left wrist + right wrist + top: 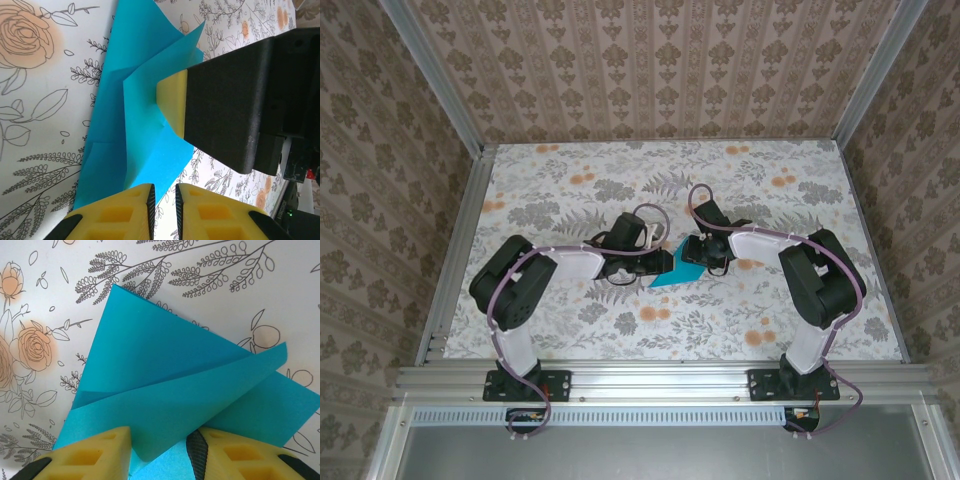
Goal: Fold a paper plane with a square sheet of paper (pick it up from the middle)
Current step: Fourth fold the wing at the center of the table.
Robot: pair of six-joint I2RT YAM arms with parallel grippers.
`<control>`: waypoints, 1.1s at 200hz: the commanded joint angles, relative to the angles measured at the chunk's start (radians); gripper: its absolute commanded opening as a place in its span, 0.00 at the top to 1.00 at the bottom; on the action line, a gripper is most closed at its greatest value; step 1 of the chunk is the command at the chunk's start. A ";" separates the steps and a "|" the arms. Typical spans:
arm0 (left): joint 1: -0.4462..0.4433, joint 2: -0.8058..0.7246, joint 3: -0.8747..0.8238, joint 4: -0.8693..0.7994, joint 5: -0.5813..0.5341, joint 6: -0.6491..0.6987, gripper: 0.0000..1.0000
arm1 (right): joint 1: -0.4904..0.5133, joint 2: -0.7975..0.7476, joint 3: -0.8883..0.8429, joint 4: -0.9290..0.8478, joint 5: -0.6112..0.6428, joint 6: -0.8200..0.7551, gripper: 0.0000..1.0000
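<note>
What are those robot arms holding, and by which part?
The thin turquoise-blue paper sheet: a raised folded flap lies between the right arm's jaws, not yet clamped. The left arm's jaws stand slightly apart with nothing visible between them.

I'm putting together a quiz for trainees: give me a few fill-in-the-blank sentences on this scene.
The sheet of paper lies on a table with a ___ print. Its raised flap stands between the right gripper's ___. The left gripper's fingers have ___ pads.
Missing: floral; fingers; yellow.
</note>
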 commanded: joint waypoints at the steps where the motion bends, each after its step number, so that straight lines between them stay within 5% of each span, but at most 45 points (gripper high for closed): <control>1: 0.000 0.022 0.034 -0.027 0.002 -0.007 0.79 | -0.002 0.062 -0.046 -0.078 0.050 0.016 0.61; 220: 0.015 0.101 0.074 -0.114 -0.060 0.022 0.85 | -0.003 0.075 -0.058 -0.096 0.075 0.052 0.64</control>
